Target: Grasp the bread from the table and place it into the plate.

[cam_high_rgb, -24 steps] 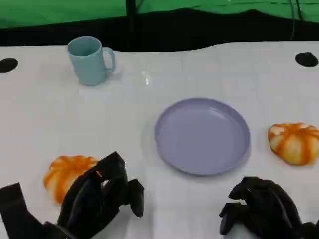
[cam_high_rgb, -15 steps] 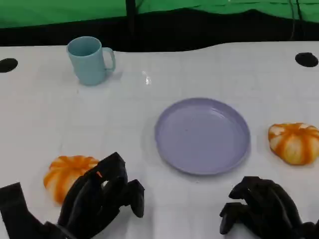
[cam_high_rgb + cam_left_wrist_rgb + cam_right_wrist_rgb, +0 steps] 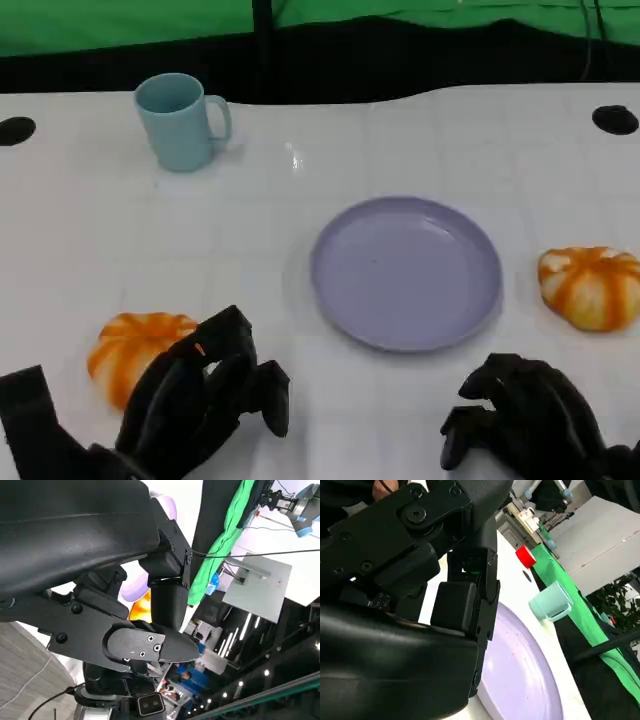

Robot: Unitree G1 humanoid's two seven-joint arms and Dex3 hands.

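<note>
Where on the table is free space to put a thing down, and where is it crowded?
Free: the white stretch between the mug and the plate, the far right corner beyond the right bread, and the plate's own surface. Crowded: the near edge, where the left hand sits against the left bread and the right hand rests.

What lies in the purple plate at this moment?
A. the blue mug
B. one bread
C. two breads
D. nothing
D: the plate is bare, with one bread near the left hand and the other bread to the plate's right.
</note>
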